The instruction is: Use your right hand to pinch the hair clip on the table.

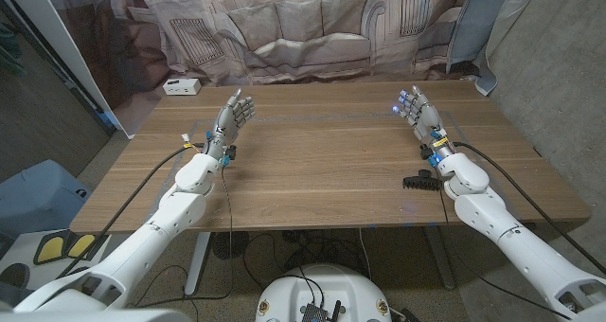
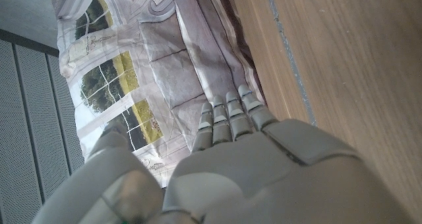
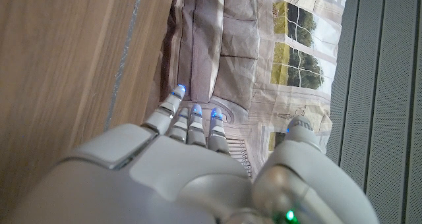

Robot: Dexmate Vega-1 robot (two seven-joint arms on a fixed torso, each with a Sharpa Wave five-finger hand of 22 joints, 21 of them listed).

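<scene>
Right robot hand (image 1: 417,107) hovers empty, fingers apart, well beyond the black hair clip (image 1: 419,181), which lies on the table (image 1: 322,161) beside its forearm, probably awaiting the reach.

hair clip (image 1: 419,181): black, toothed, comb-like piece; lay flat on the wooden table (image 1: 322,161) at its right side, towards the near edge, long axis running left to right, untouched.
</scene>
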